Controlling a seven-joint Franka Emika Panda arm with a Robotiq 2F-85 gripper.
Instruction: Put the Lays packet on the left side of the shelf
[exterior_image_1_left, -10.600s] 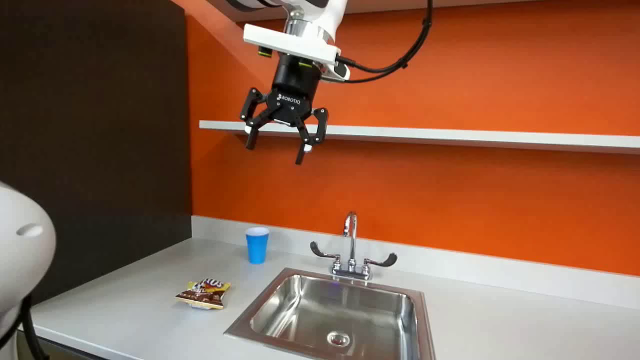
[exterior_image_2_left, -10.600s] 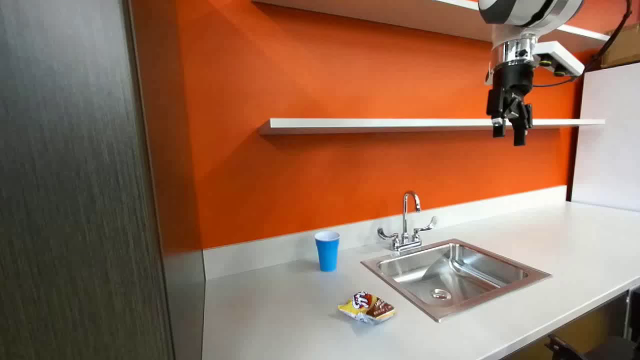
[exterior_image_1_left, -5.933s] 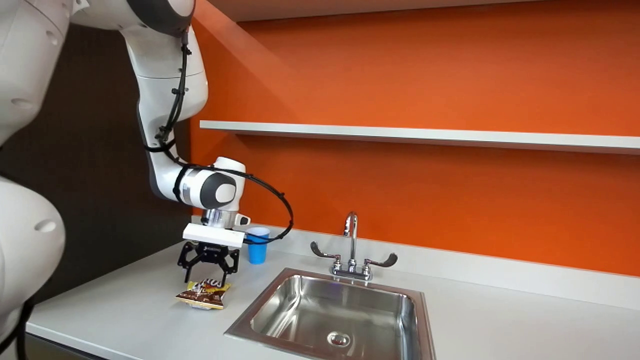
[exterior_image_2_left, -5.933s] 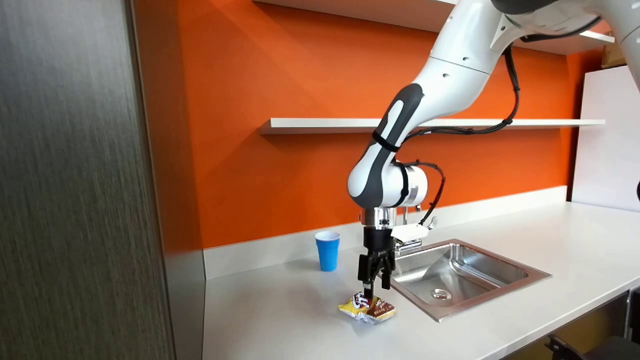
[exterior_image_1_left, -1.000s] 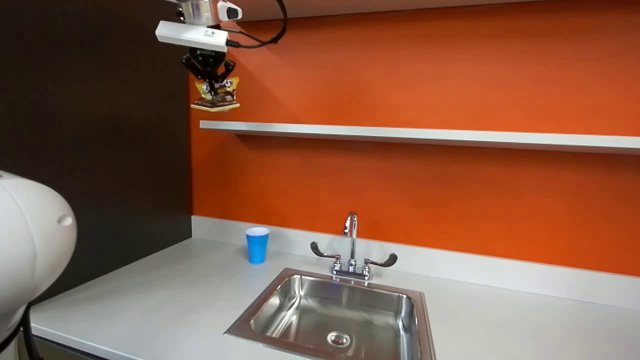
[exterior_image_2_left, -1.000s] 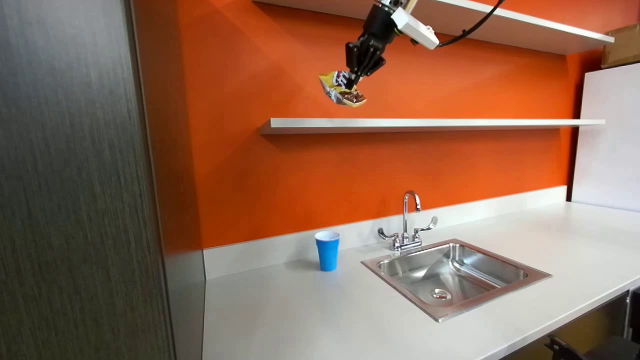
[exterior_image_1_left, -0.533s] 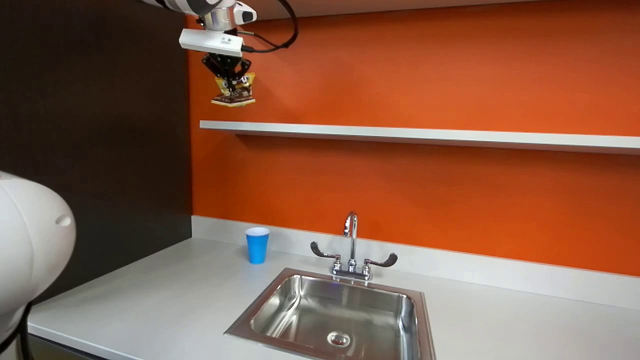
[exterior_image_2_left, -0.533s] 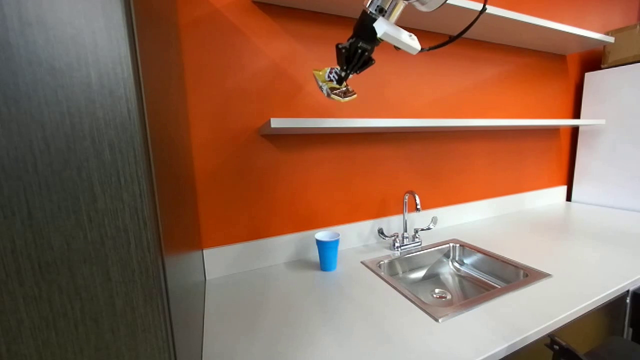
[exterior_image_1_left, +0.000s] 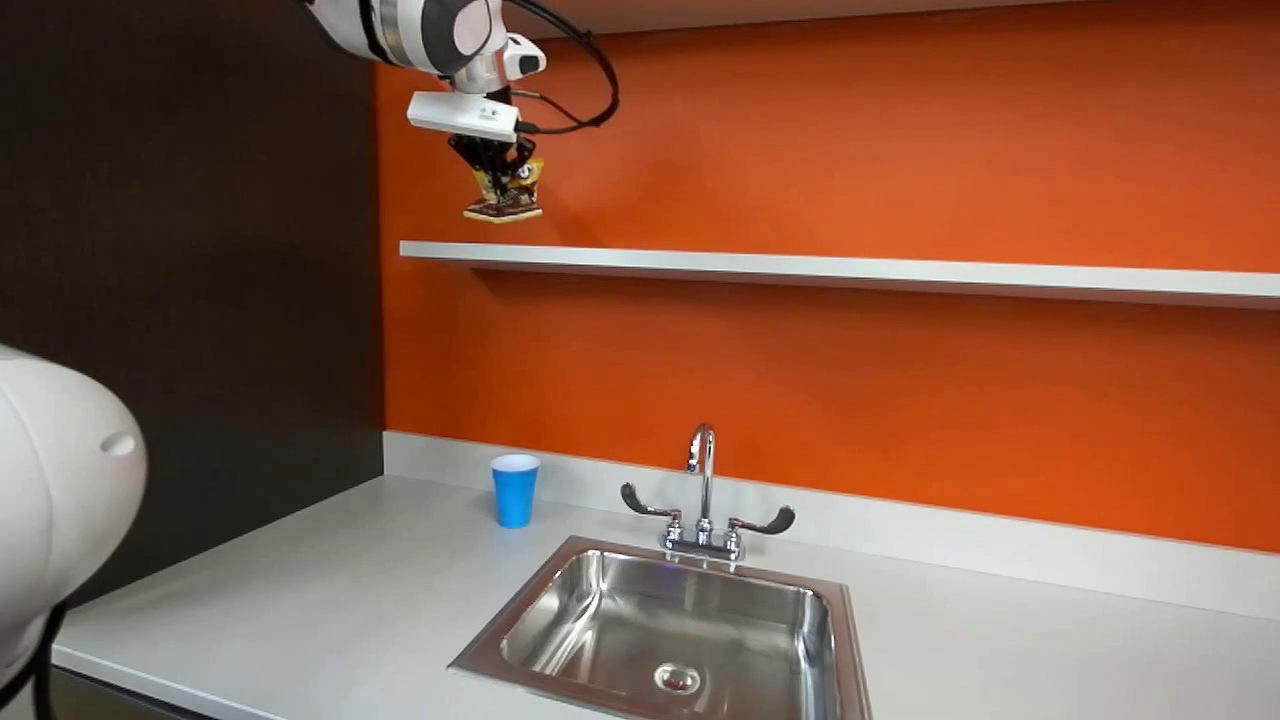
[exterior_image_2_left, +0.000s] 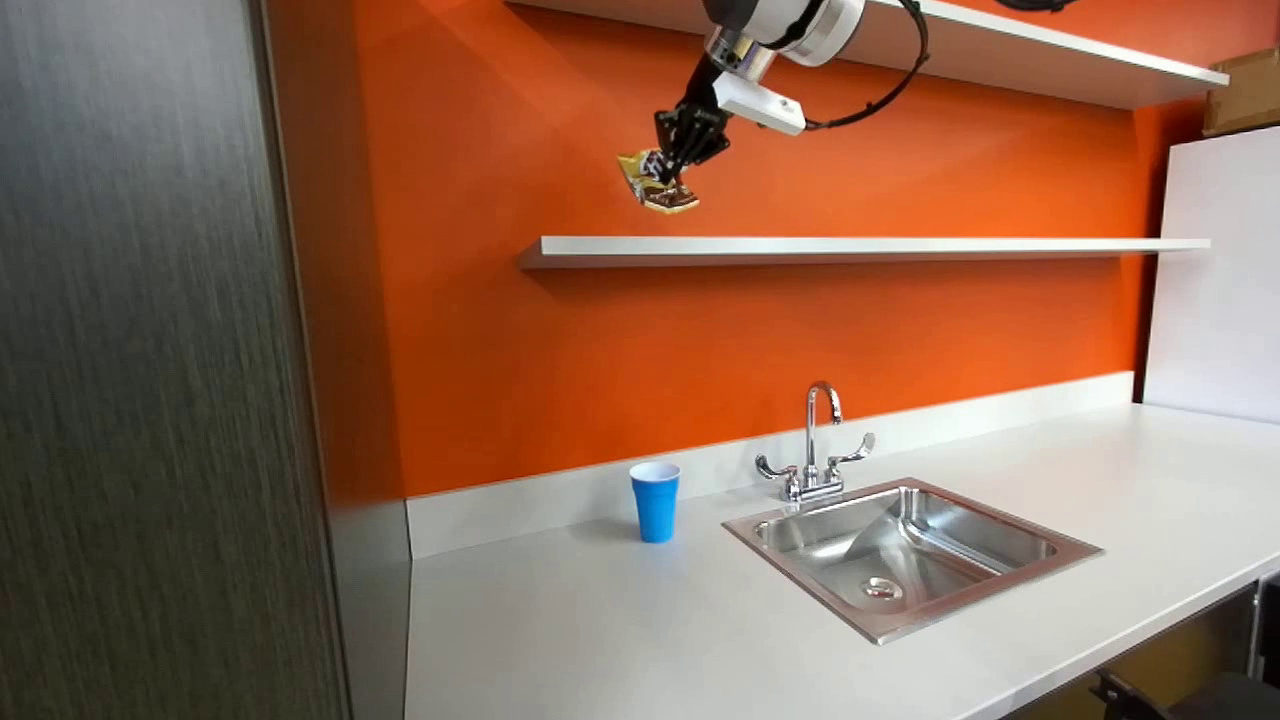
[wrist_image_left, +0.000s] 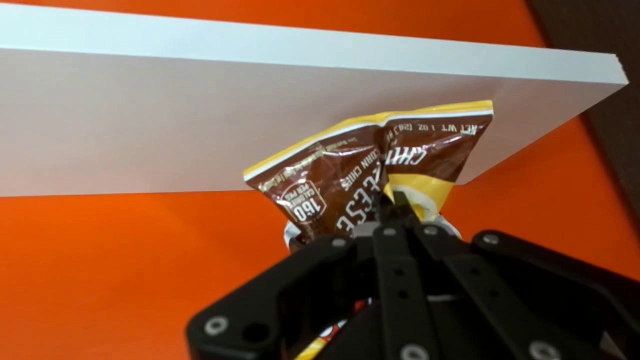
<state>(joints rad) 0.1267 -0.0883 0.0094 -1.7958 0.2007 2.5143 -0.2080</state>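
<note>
The Lays packet (wrist_image_left: 320, 170), brown with yellow and white print, is pinched and creased in the middle by my gripper (wrist_image_left: 392, 202), whose fingers are shut on it. In both exterior views the packet (exterior_image_1_left: 520, 208) hangs in the air, higher than the long white shelf (exterior_image_1_left: 700, 262) and near its left end. My gripper (exterior_image_2_left: 668, 178) tilts toward the wall there. A visible gap separates packet and shelf board (exterior_image_2_left: 850, 246). Whether it is directly over the board I cannot tell for sure. The wrist view, upside down, has the shelf (wrist_image_left: 150, 120) behind the packet, with its end at the right.
A dark panel (exterior_image_1_left: 200, 280) stands beside the shelf's left end. Above is a higher white shelf (exterior_image_2_left: 1050, 60), close to the arm. Below, the grey counter (exterior_image_1_left: 300, 590) bears a blue cup (exterior_image_1_left: 515, 495), a sink (exterior_image_1_left: 690, 620) and a faucet (exterior_image_1_left: 705, 490).
Earlier the packet lay on the counter under my open gripper; now it is gripped and lifted. Over the last second gripper and packet have moved closer to the orange wall.
</note>
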